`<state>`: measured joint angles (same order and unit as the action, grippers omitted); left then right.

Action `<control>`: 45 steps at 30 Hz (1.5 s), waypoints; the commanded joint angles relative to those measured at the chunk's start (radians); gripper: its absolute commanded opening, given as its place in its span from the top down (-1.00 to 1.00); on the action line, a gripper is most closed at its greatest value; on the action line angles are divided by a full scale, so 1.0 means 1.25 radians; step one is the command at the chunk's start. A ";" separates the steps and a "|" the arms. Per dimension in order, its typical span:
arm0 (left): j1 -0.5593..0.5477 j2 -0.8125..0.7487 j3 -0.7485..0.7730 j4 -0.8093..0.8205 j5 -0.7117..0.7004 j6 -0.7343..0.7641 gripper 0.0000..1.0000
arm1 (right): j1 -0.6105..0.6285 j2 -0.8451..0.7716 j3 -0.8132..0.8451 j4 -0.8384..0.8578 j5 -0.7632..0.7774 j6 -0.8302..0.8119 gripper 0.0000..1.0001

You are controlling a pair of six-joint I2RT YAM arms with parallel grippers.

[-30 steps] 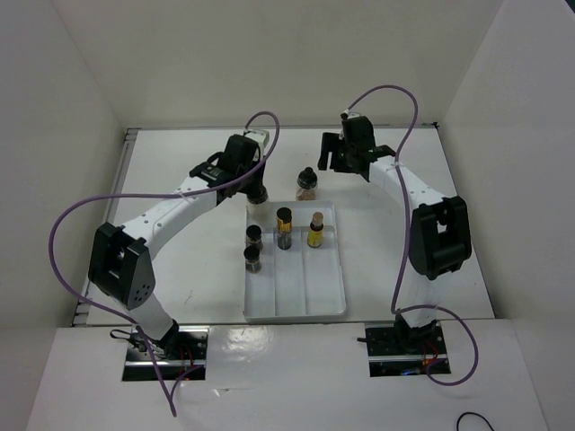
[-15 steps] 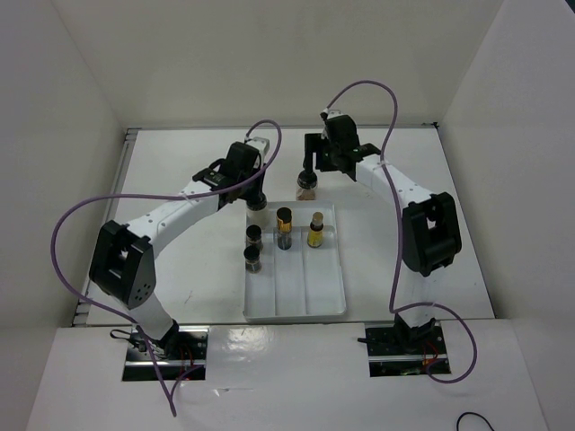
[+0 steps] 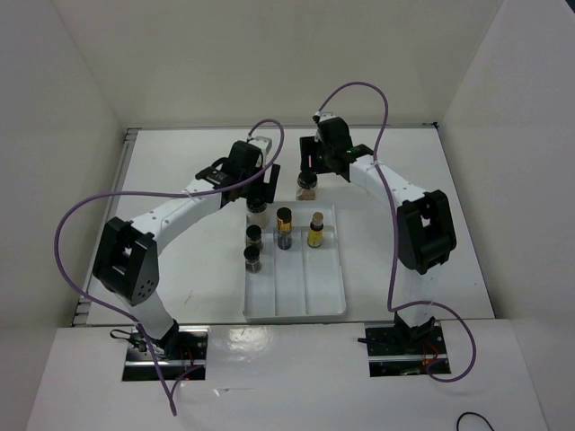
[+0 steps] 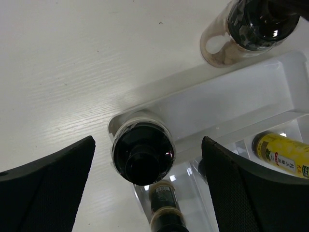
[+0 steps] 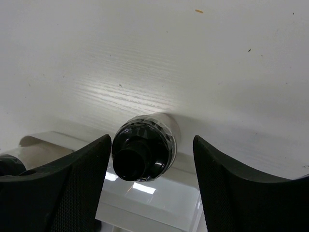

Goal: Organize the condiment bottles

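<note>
The left end effector [image 4: 148, 140], clamped shut a second ago, now stands apart around the white jar [image 4: 142, 154]. That jar sits upright in the left end of the tray's long back compartment, behind the two dark jars [image 3: 253, 246], so it looks delivered and released. The right end effector [image 5: 152, 137] has swung in over the pink jar [image 5: 145, 150], which stands on the desk [image 3: 180, 260] just beyond the tray's far wall. Its fingers straddle the cap, apart and not yet gripping. The yellow bottles [image 3: 284, 224] stand in the middle and right compartments. The pink jar seems the last to go in.
</note>
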<state>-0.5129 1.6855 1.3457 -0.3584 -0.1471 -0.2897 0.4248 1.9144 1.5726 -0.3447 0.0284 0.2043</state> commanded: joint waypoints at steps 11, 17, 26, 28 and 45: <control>0.060 -0.044 0.125 -0.034 -0.021 -0.015 -1.00 | 0.017 0.007 0.017 0.007 0.018 -0.020 -0.28; 0.100 -0.068 0.104 -0.042 -0.006 -0.038 -1.00 | 0.025 0.015 0.008 0.000 0.003 -0.027 -0.25; 0.124 -0.103 0.049 -0.035 -0.006 -0.055 -1.00 | 0.025 0.015 -0.014 0.000 0.003 -0.027 0.06; 0.124 -0.103 0.041 -0.035 -0.006 -0.055 -1.00 | 0.025 0.015 -0.014 0.000 0.003 -0.027 0.06; 0.124 -0.118 0.011 -0.027 -0.006 -0.070 -1.00 | 0.032 0.007 0.025 -0.042 0.018 -0.035 1.00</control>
<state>-0.3630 1.5791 1.3705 -0.4183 -0.1593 -0.3511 0.4530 1.9266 1.5635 -0.3470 0.0418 0.1627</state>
